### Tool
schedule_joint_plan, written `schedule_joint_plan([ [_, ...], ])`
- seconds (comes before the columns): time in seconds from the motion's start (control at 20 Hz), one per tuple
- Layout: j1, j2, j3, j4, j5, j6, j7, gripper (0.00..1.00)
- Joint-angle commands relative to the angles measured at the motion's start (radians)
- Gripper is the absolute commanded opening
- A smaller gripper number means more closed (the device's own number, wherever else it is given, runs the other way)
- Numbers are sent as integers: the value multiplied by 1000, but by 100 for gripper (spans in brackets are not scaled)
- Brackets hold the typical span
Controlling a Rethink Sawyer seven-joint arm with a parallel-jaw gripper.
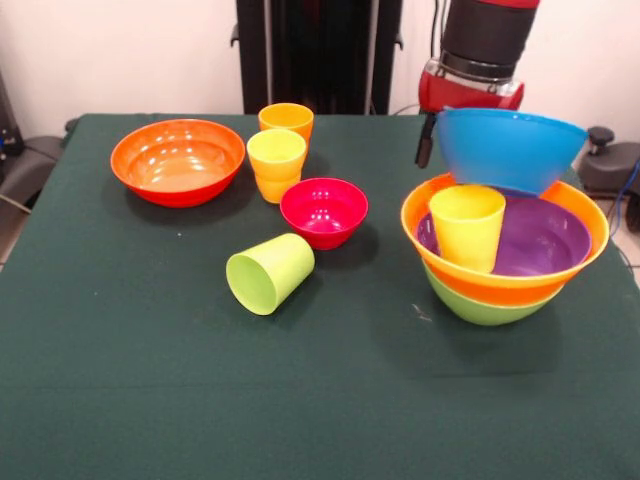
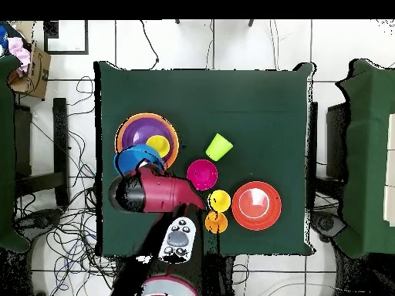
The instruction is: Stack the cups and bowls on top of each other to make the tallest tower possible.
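The green table [image 1: 120,380] carries everything. At about 3 o'clock on it in the front view stands the tower [image 1: 505,270]: a lime green bowl [image 1: 485,310] at the base, an orange bowl [image 1: 500,285] nested in it, a purple bowl [image 1: 545,240] nested in that. A yellow cup [image 1: 467,225] stands upright inside the purple bowl, toward its 9 o'clock side.

The red arm [image 1: 480,50] hangs above the tower. The gripper [image 1: 428,140] is open at the blue bowl's rim at the bowl's 9 o'clock edge; one dark finger [image 1: 426,140] shows outside the wall. The bowl is tilted and rests on the tower, overlapping the tower's 12 o'clock rim.

Judged step: placing the blue bowl onto the tower. The next move calls for centring and levelling it; the upright yellow cup may obstruct nesting.

Well apart, at 10 o'clock, sits the red-orange bowl [image 1: 178,160]. Near centre: the magenta bowl [image 1: 323,210], a second yellow cup [image 1: 276,165], an orange cup [image 1: 286,120], and a lime green cup [image 1: 268,272] on its side.
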Motion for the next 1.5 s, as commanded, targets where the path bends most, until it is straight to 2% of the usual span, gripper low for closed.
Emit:
schedule_joint_plan([
  [0.05,-37,63,33,-165,-34,101,8,100],
  [0.35,1,58,-7,-201,-30,149,30,100],
  [0.6,25,76,-29,-209,-27,144,49,100],
  [0.9,50,93,-36,-172,-47,170,39,100],
  [1.05,32,64,10,-117,-71,251,-28,100],
  [1.15,52,65,-6,-93,-69,225,0,100],
  [1.4,56,76,-4,-90,-67,206,12,100],
  [1.45,56,76,-4,-93,-66,209,12,0],
  [1.5,55,76,-2,-92,-64,211,12,0],
])
